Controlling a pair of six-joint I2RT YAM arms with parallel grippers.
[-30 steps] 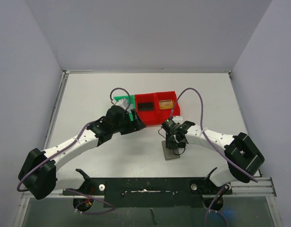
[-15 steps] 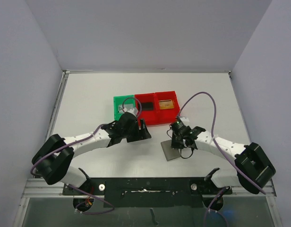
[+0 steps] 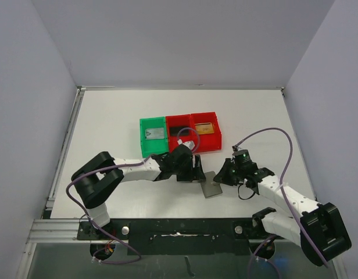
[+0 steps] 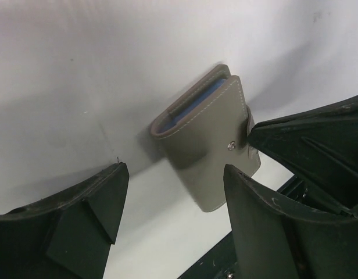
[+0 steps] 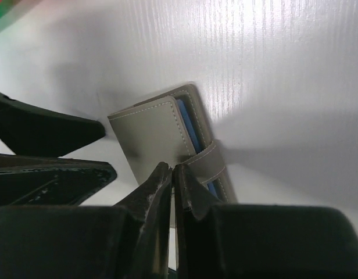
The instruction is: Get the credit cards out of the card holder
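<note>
The card holder [image 3: 212, 189] lay folded near the white table's [image 3: 109, 116] front edge, its blue pocket edges showing. The left gripper [image 4: 173, 171] hung over it, fingers spread wide and holding nothing. The right gripper [image 5: 173, 170] was pressed shut at the wallet's tab; whether it was pinching the tab, I couldn't tell. Bare tabletop lay along the wallet's left side.

L gripper [image 3: 196, 170]: was at green bin [image 3: 153, 135], has swung down, now just left of wallet [image 3: 211, 188], jaws wide. Green bin no longer half hidden by L arm. R gripper [image 3: 221, 177]: was at wallet's right edge, jaws part open; still there, jaws now closed, tips at tab [image 5: 205, 165]. R arm tilted outward, gripper still at wallet.
</note>
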